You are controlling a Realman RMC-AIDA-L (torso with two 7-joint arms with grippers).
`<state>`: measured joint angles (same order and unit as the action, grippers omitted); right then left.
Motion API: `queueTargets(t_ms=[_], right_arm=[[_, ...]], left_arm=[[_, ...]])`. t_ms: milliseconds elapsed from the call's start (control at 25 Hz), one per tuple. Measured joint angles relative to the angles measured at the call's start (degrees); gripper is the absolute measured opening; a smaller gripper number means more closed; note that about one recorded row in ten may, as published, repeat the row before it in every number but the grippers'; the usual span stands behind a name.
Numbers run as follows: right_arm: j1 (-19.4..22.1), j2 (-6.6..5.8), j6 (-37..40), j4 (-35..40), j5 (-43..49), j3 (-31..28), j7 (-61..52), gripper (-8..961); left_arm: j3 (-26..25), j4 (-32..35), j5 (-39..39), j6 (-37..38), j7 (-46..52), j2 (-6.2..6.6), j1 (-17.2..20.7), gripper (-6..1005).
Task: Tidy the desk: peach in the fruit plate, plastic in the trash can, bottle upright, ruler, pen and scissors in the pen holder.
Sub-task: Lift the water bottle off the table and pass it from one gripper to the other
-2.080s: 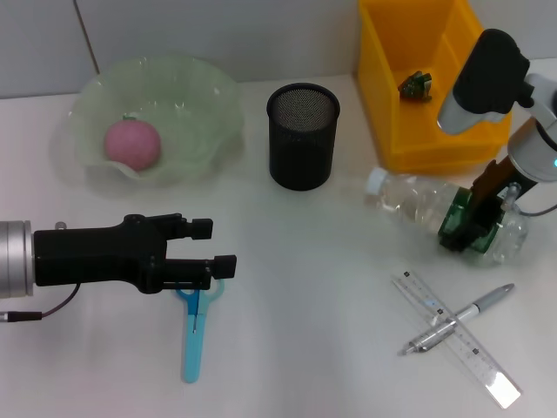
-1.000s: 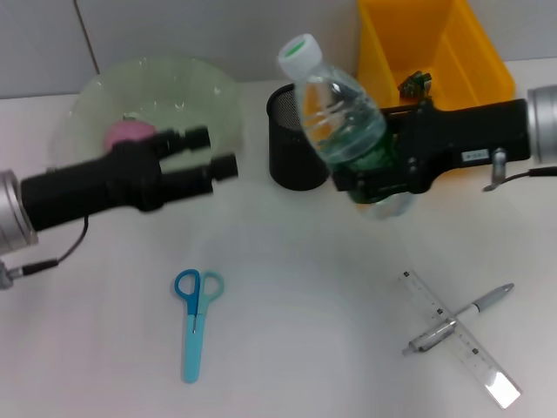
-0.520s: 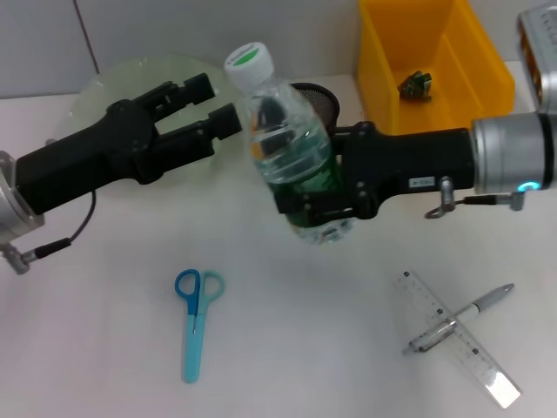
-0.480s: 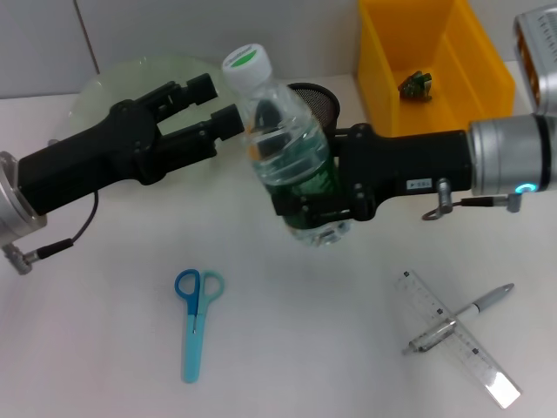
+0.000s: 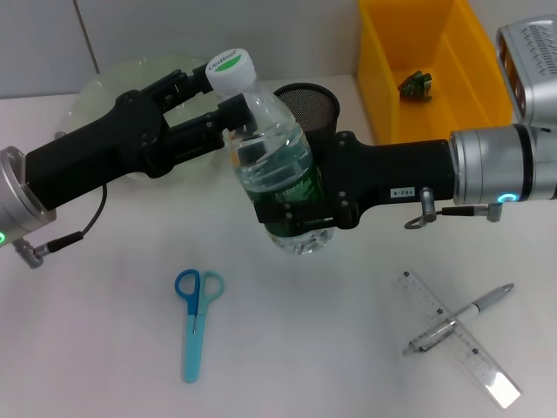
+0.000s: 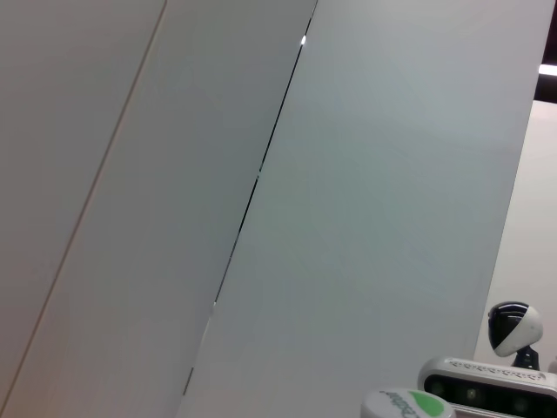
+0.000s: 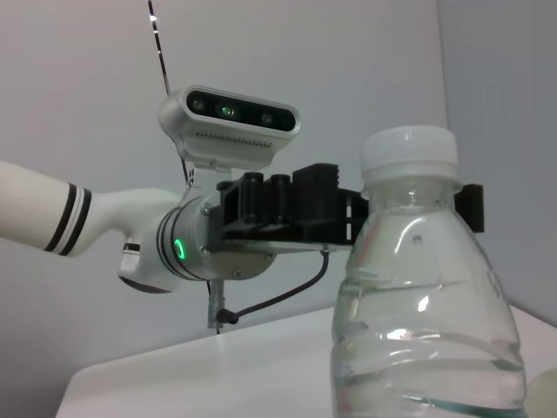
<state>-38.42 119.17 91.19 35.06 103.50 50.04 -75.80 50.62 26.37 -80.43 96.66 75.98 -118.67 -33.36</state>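
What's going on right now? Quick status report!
Right gripper shut on bottle, held upright above the table. Left gripper open around its neck. Nothing in the way.

Legible text on the bottle cap.

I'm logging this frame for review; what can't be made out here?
- Peach: hidden in the head view behind the left tool and arm.
- Fruit plate: mostly covered by that arm.
- Bottle base: whether it touches the table, head view can't tell.
- Left tool's contact with the bottle neck: unclear.
- Yellow bin: cut off at the top edge.
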Motion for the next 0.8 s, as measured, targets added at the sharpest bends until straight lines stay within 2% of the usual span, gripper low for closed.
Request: queueTargets(t_ms=[800], right_arm=[[-0.12, 0.09, 0.3, -0.97, -0.15, 0.36, 0.13, 766]], left_arm=[[0.28, -1.77, 0.46, 0.26, -2.56, -0.02, -0.67, 843]])
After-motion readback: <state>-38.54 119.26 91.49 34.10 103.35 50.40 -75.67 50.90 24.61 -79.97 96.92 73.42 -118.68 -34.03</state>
